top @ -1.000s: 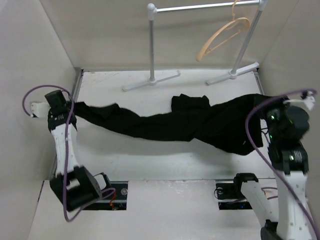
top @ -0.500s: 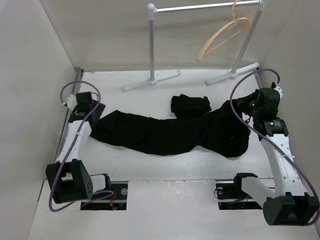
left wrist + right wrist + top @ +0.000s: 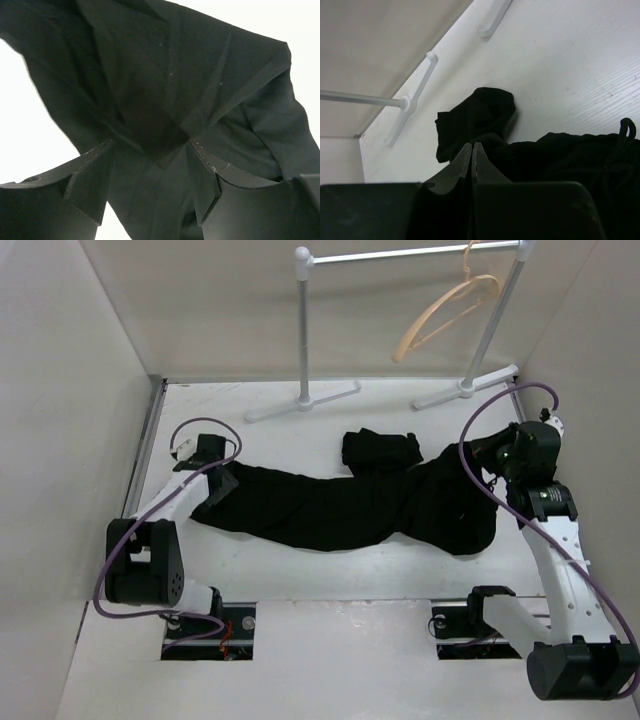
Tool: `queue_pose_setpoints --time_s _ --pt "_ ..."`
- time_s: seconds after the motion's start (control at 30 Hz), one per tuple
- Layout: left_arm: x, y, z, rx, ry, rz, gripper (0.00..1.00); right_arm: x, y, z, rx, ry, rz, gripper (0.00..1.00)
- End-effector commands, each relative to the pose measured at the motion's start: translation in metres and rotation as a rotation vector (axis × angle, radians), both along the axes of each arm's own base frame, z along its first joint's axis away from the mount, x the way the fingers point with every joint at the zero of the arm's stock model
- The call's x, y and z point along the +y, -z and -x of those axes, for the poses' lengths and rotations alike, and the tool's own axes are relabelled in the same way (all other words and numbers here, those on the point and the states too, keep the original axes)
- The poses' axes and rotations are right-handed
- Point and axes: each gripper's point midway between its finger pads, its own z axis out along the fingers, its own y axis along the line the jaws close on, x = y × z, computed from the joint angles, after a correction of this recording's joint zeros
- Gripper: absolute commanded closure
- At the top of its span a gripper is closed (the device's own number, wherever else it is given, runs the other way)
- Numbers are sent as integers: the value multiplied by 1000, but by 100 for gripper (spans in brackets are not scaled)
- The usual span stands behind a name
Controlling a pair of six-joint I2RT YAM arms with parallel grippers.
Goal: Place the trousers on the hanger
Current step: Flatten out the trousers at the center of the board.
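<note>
1. Top external view: the white table is boxed in by pale walls on the left, the right and at the back. The feet of the rail stand rest along its far edge.
2. The black trousers lie across the middle of the table, their right end lifted, with bare tabletop between them and the near edge. A narrower bare strip runs between them and the stand's feet.
3. Their long axis runs left to right, sagging slightly toward the near edge at mid-length. A folded lump sticks out toward the back, and the right wrist view shows a drawstring at the right end.
4. The hanger hangs by its hook from the rail near the rail's right post, well apart from the trousers. It is tilted, its arched arms slanting from upper right down to lower left.
5. The left gripper is at the trousers' left end, jaws spread apart over creased black cloth.
6. The right gripper is at the trousers' right end near the right wall, its fingers pressed together. Black cloth is pinched between them.
</note>
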Motion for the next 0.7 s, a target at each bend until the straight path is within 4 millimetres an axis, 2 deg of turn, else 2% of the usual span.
queue_pose_setpoints --time_s 0.0,0.07,0.13,0.17,0.2,0.27,0.33,0.43,0.5,0.57,0.6,0.63,0.67 --pt "-1 5 -12 -14 22 -12 45 8 -12 -2 -55 -31 -11 97" --pt "-6 3 -23 -43 34 4 53 10 -12 -2 -58 -37 -11 97" --pt "-6 -1 -31 -56 36 3 73 11 -13 -3 -61 -36 -9 97" --pt "-6 -1 -34 -63 34 4 80 10 -12 -3 -58 -32 -8 97" --pt "-3 -3 -39 -73 21 9 87 9 -11 -4 -55 -29 -6 97" --pt "16 -20 -55 -134 -40 14 93 9 -6 -6 -44 -26 -4 97" --pt "34 -50 -84 -227 -86 21 93 8 2 -12 -26 -24 -3 97" --pt "73 -94 -140 -322 -157 19 92 -5 7 -30 -10 15 1 97" --pt "101 -117 -178 -368 -196 -5 92 -17 6 -47 -10 47 10 97" --pt "118 -143 -208 -427 -223 -5 92 -28 1 -66 -10 69 9 98" --pt "123 -162 -219 -472 -228 -9 91 -33 -6 -74 -22 80 5 98" --pt "125 -180 -227 -516 -226 -17 84 -35 -12 -80 -32 83 0 98" --pt "127 -195 -230 -550 -224 -28 69 -35 -18 -83 -40 84 -2 98"
